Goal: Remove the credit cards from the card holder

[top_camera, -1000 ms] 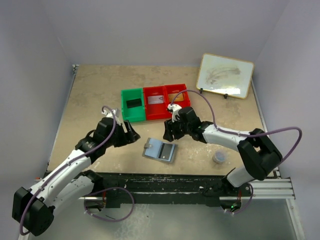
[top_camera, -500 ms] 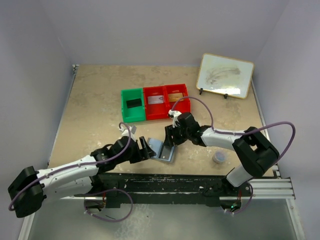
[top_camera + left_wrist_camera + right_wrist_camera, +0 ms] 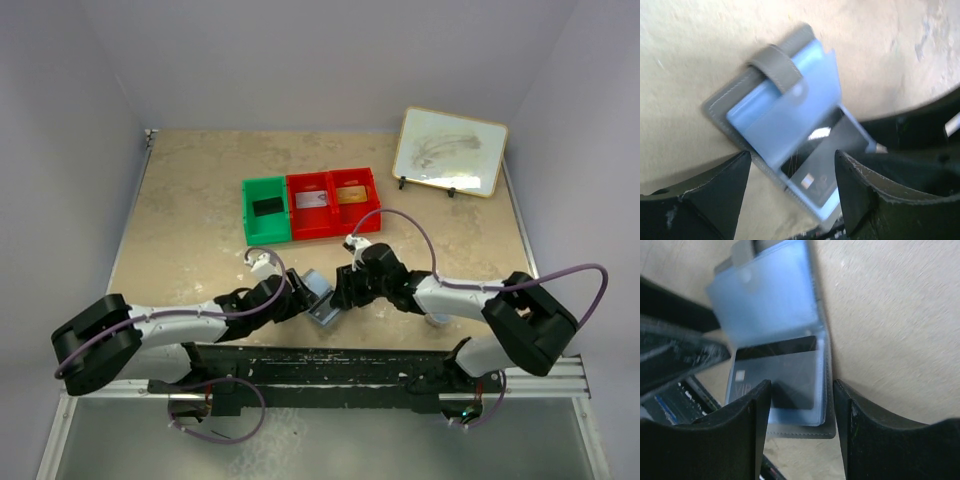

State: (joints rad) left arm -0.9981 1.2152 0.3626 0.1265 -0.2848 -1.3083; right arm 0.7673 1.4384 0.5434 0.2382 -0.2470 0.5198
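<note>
The card holder [image 3: 321, 299] lies open on the table near the front edge; it is a grey stitched wallet [image 3: 730, 107] with a strap and blue plastic sleeves [image 3: 767, 302]. A dark credit card [image 3: 815, 167] with a chip sits in its lower sleeve, also seen as the dark card [image 3: 782, 375]. My left gripper [image 3: 790, 200] hovers open over the holder's left side, its fingers apart from it. From the right, my right gripper [image 3: 802, 432] stands open astride the holder's lower corner. Other cards lie in the green bin [image 3: 267, 207] and the red bins [image 3: 313, 200].
The green and red bins [image 3: 352, 214] stand in a row behind the holder. A framed whiteboard [image 3: 450, 151] leans at the back right. A small round puck [image 3: 437, 319] peeks out behind my right arm. The black rail [image 3: 380, 360] runs along the table's front edge.
Both arms have dropped towards the front edge and closed in on the card holder, left from the left, right from the right. The holder stays in about the same place.
</note>
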